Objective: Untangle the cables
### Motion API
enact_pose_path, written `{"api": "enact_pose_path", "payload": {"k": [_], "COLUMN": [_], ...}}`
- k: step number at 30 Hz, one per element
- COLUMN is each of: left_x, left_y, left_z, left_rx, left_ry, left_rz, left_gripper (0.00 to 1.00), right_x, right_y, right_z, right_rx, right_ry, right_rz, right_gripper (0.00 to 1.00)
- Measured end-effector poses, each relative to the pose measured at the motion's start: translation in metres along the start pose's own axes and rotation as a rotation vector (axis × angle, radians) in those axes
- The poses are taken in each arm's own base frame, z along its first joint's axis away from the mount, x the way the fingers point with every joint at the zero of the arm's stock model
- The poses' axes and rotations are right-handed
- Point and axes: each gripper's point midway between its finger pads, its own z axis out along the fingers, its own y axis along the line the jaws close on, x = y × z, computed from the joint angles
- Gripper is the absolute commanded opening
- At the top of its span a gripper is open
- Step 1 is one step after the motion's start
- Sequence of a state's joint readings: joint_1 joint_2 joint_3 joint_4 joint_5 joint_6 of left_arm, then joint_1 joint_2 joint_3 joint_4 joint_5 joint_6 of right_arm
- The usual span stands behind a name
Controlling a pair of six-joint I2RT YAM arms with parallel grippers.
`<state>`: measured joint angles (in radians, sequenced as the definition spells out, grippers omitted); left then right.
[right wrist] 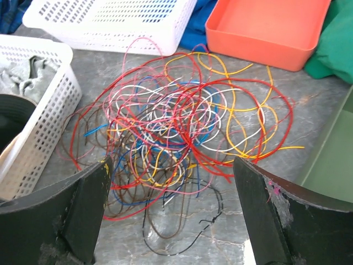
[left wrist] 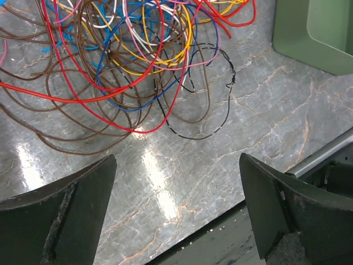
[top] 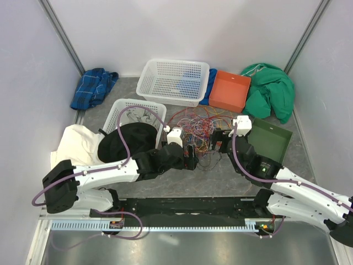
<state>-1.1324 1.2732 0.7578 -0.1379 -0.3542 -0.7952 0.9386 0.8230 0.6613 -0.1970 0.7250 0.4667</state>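
Far basket (top: 165,98): white, perforated, by the back wall.
Near basket (top: 117,109): white, cloth inside.
Orange tray (top: 230,91): right of the far basket.
Green tray (top: 271,141): right side, green cloth (top: 271,91) behind it.
Plaid cloth (top: 92,87): blue, back left.

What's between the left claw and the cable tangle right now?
Left wrist view: only bare grey tabletop between the left claw and the cable tangle, whose nearest strand is a thin brown loop.
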Motion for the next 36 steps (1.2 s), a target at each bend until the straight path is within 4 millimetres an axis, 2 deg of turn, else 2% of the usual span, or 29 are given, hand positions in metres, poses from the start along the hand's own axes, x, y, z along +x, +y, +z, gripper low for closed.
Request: {"api": "enact_pose_path", "payload": {"k": [5,8,14,20,23,25,26,27,32,34,36], "left_x": [0.008,0.013,-0.001,-0.007,-0.005,-0.003,-0.002,-0.002,-0.004,-0.01,-0.023], "left_y": [-0.002,0.005,0.023,0.036,0.034,0.035,0.035,0.035,0.035,0.033,0.023], "left_z": [0.015,0.03,0.068,0.104,0.122,0.128,0.13,0.132,0.13,0.121,0.105], "left_rx": [0.015,-0.024,-0.113,-0.182,-0.198,-0.205,-0.208,-0.209,-0.209,-0.195,-0.149], "left_ry": [0.024,0.045,0.051,0.055,0.066,0.072,0.074,0.074,0.073,0.069,0.051], "left_rz": [0.028,0.058,0.026,0.011,0.015,0.017,0.019,0.02,0.046,0.061,0.076], "left_gripper": [0.93,0.9,0.83,0.75,0.64,0.37,0.09,0.02,0.02,0.02,0.02], "right_x": [0.008,0.015,0.038,0.04,0.038,0.038,0.037,0.037,0.036,0.037,0.035], "right_y": [0.002,0.0,-0.009,-0.01,-0.011,-0.011,-0.012,-0.012,-0.013,-0.014,-0.016], "right_z": [-0.001,-0.002,-0.007,-0.011,-0.013,-0.014,-0.014,-0.015,-0.015,-0.016,-0.018], "right_rx": [-0.011,-0.01,-0.015,-0.039,-0.044,-0.044,-0.044,-0.045,-0.042,-0.04,-0.037], "right_ry": [0.034,0.047,0.081,0.081,0.073,0.07,0.069,0.068,0.066,0.067,0.062], "right_rz": [0.008,0.035,0.058,0.08,0.088,0.089,0.09,0.091,0.09,0.088,0.088], "right_gripper": [0.98,0.98,0.98,0.98,0.98,0.98,0.98,0.98,0.98,0.98,0.98]}}
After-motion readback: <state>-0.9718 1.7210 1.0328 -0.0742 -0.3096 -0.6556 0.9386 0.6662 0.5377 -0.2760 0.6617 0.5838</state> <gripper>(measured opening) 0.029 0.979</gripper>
